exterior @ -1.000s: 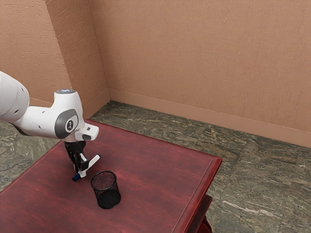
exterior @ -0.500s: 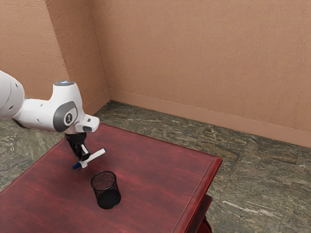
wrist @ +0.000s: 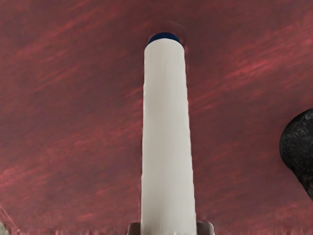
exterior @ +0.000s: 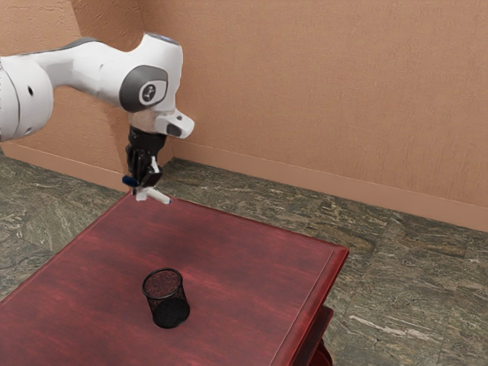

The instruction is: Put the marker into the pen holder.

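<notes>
In the exterior view, the claw (exterior: 143, 190) hangs well above the bench (exterior: 244, 278), closed on the marker (exterior: 158, 196), its fingers kept apart only by the barrel. The marker's long axis lies across the claw, tilted somewhat down toward the exterior view's right. The pen holder (exterior: 172, 312) stands upright on the bench, well below and apart from the claw, its mouth facing up.

In the wrist view, the fingertips press the marker from both sides, and its barrel reaches straight out between them. The pen holder lies off the marker's long side. The coming move likely needs a carry sideways, then a tip toward upright before lowering.
</notes>
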